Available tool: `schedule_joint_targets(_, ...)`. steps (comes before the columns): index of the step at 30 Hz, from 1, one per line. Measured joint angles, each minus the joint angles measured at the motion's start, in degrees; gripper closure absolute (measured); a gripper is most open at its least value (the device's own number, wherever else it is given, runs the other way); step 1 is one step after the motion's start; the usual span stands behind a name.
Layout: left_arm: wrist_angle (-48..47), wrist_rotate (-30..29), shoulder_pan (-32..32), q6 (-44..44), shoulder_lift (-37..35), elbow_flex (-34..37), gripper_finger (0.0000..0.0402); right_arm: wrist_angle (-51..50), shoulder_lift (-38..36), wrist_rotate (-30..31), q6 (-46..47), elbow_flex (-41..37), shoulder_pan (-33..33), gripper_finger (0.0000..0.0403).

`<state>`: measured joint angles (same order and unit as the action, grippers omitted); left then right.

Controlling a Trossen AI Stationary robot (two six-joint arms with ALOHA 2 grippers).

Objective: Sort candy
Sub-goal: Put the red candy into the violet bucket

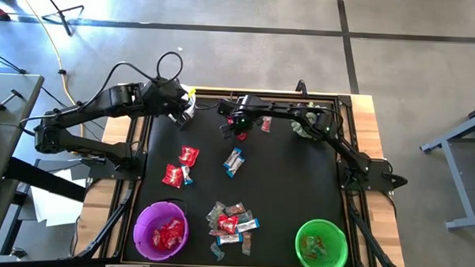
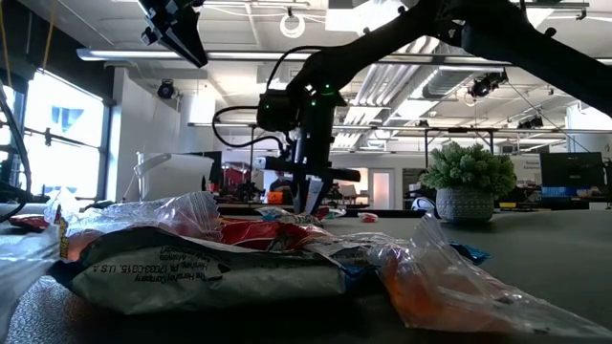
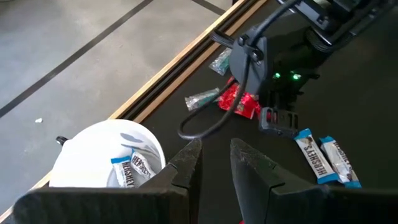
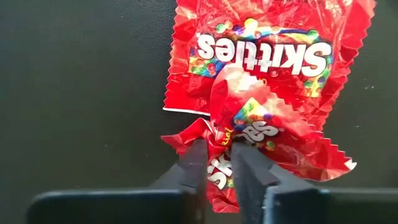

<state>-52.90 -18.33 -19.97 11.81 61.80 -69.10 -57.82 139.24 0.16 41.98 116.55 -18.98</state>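
My right gripper (image 4: 214,163) pinches a crumpled red Skittles packet (image 4: 261,134) near the table's far edge; a second, flatter red packet (image 4: 267,53) lies touching it.

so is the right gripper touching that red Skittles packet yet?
Touching. The right wrist view shows the right gripper with both fingers pinching a crumpled fold of the nearer red Skittles packet, which lies on the black mat.
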Motion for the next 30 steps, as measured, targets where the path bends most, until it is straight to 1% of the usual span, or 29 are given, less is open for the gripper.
schedule_joint_targets(2, 0.0, 0.15, 0.0, 0.0, 0.0, 0.02, 0.0332, -0.09, -0.04, -0.34, -0.22, -0.03, 0.13, 0.0383)
schedule_joint_targets(4, 0.0, 0.18, 0.0, 0.0, 0.0, 0.02, 0.0332, -0.11, -0.14, -1.33, -0.93, -0.04, 0.23, 0.0397)
schedule_joint_targets(7, 0.0, 0.18, 0.0, 0.0, 0.0, 0.0, 0.0332, -0.76, -0.84, -2.23, -1.53, -0.15, 0.36, 0.0395)
schedule_joint_targets(11, -0.02, 0.24, 0.0, 0.0, 0.0, 0.0, 0.0332, -4.08, -2.78, -3.73, -2.43, -0.53, 1.0, 0.0401)
schedule_joint_targets(16, -0.02, 0.35, 0.0, 0.0, 0.0, 0.02, 0.0332, -5.2, -8.47, -1.03, -3.4, -0.4, 1.9, 0.0401)
schedule_joint_targets(20, 0.0, 1.19, 0.0, -0.02, 0.0, 0.01, 0.0332, -4.9, -13.47, 3.32, -3.38, -0.39, 3.24, 0.0402)
schedule_joint_targets(25, 0.59, 1.31, 0.02, -0.04, 0.0, 0.0, 0.0332, -2.99, -20.89, 12.12, -3.2, -0.26, 4.83, 0.0402)
schedule_joint_targets(30, 5.94, 1.33, 0.02, -0.07, 0.0, 0.0, 0.0332, -0.47, -27.48, 20.76, -5.12, -0.26, 6.28, 0.0402)
